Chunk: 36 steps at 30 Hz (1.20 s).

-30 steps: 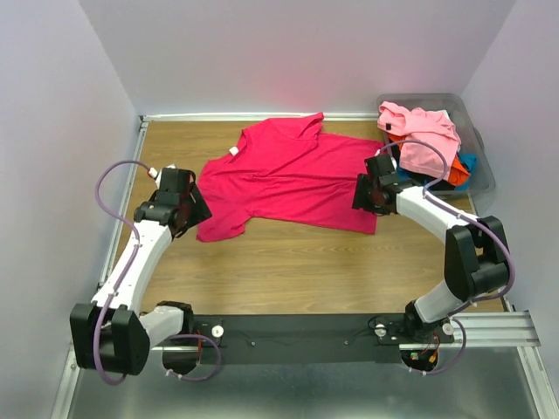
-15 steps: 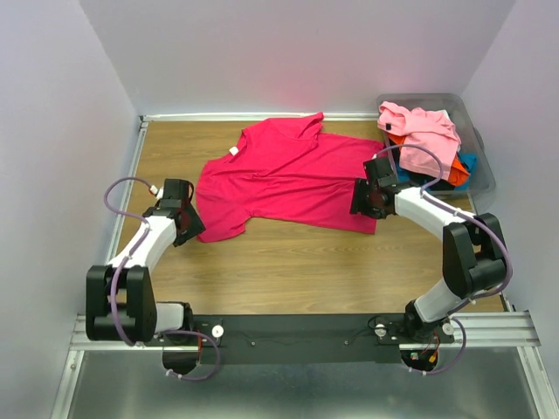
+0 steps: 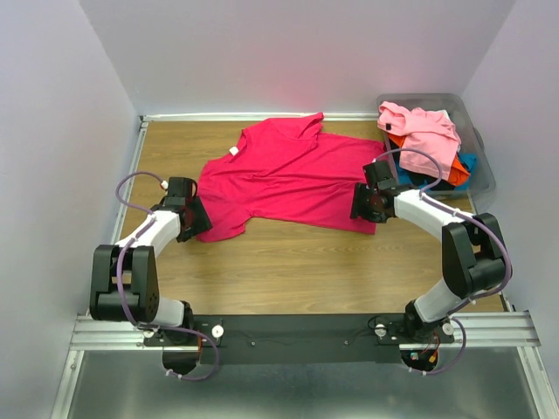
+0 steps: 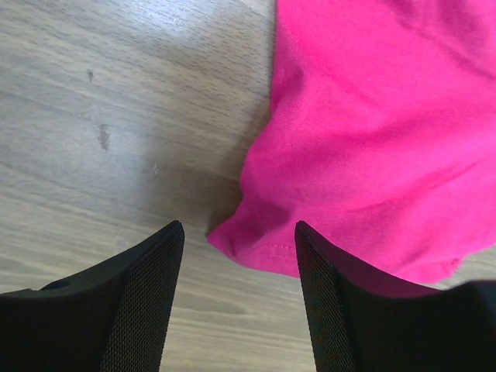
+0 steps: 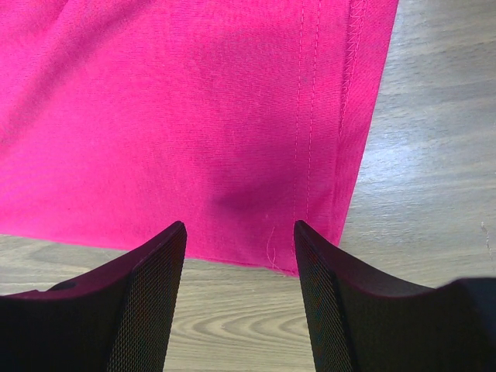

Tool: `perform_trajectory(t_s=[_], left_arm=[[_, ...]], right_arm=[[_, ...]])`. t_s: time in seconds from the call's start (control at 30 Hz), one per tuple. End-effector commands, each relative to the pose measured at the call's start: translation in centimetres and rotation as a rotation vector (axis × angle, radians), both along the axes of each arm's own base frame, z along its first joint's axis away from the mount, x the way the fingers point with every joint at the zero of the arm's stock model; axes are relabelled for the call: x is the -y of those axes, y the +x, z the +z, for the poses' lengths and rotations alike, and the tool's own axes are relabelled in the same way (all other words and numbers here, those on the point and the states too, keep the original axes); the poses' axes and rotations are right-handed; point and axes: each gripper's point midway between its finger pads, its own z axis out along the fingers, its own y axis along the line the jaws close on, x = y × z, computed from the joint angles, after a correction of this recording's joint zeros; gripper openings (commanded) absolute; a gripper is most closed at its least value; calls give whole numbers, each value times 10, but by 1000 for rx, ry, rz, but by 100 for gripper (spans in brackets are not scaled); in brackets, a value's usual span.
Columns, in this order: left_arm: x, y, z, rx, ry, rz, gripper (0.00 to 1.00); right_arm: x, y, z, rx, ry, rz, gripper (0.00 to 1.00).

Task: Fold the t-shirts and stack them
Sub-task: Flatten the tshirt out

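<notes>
A crimson-magenta t-shirt (image 3: 288, 175) lies spread flat on the wooden table, collar toward the far left. My left gripper (image 3: 196, 220) is open at the shirt's near-left sleeve. In the left wrist view the sleeve's hemmed corner (image 4: 256, 248) lies between the open fingertips of that gripper (image 4: 237, 226), just ahead of them and untouched. My right gripper (image 3: 362, 206) is open over the shirt's near-right hem corner. In the right wrist view the stitched hem (image 5: 310, 155) runs between the fingertips of that gripper (image 5: 239, 225), with nothing gripped.
A grey plastic bin (image 3: 483, 170) stands at the far right. A light pink t-shirt (image 3: 424, 135) lies on top in it, over orange (image 3: 455, 172) and blue (image 3: 468, 161) ones. Walls close in the table on three sides. Bare wood (image 3: 288, 262) lies in front of the shirt.
My left arm has folded back and its gripper has come down to the sleeve corner. The right gripper has shifted only slightly at the hem. The shirt has not moved.
</notes>
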Motion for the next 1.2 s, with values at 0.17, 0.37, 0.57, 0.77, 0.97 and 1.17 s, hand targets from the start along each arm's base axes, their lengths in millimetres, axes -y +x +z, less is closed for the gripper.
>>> perform_trajectory(t_s=[0.17,0.37,0.57,0.77,0.97,1.17], left_arm=[[5,3,-6,-11,-20,-40,61],[9,-1,-14,-42,-40,-57,56],[17,-10,-14,-69,-84,-79,42],[20,-18,-11,-83,-99,-83,23],[22,-21,0,-72,-110,-89,0],[17,-12,26,-3,-85,-76,0]], right_arm=[[-1,-4,0,-2,6,2,65],[-3,0,1,-1,14,0,65],[-1,2,2,6,5,-10,65],[21,1,4,42,-73,-118,64],[39,-3,8,60,-114,-219,65],[52,-11,-1,19,-134,-293,64]])
